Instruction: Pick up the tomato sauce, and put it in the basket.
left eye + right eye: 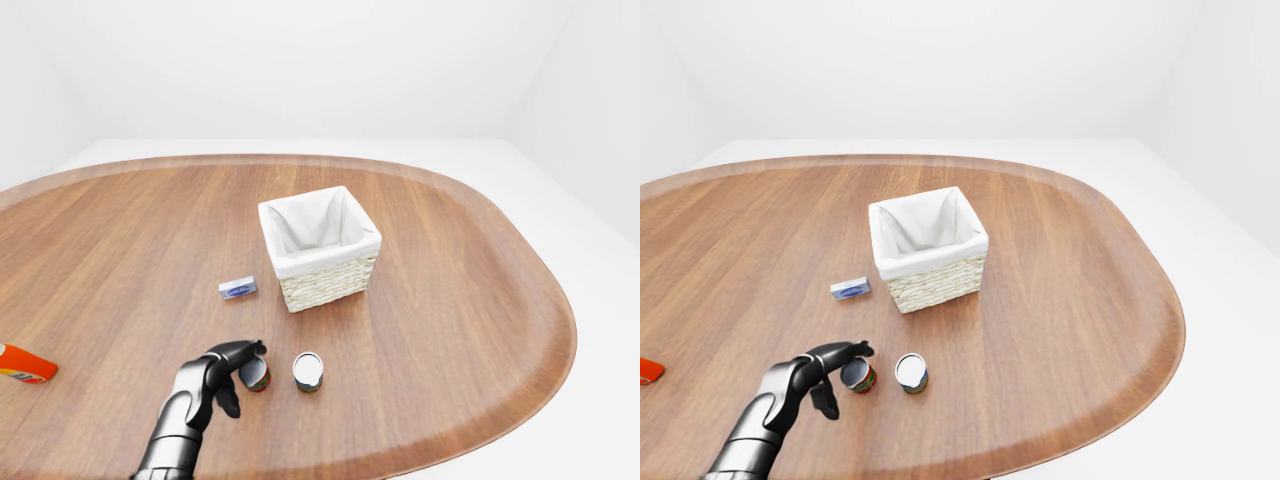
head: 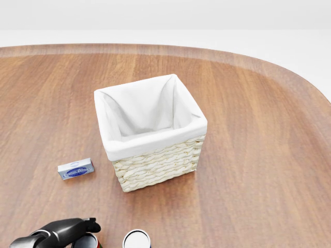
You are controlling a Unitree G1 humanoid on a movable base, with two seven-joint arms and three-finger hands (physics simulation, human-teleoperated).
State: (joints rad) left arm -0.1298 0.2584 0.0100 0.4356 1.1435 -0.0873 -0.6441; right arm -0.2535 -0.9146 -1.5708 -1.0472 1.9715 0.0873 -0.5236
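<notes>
A woven wicker basket [image 1: 330, 281] with white cloth lining [image 1: 318, 228] sits on the smooth wooden table [image 1: 460, 300].

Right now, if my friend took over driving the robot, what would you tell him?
Left hand: open, fingers curled over the red tomato sauce can, not closed round it yet.
Right hand: not in view.
Basket: empty, up the table from the can. A second can stands right of the sauce; ignore it.
Done: the reach.
Left: grasp, lift, drop it in the basket.

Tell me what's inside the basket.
The basket shows only its white cloth liner; no item is visible inside. The very bottom is partly hidden by the near wall.
</notes>
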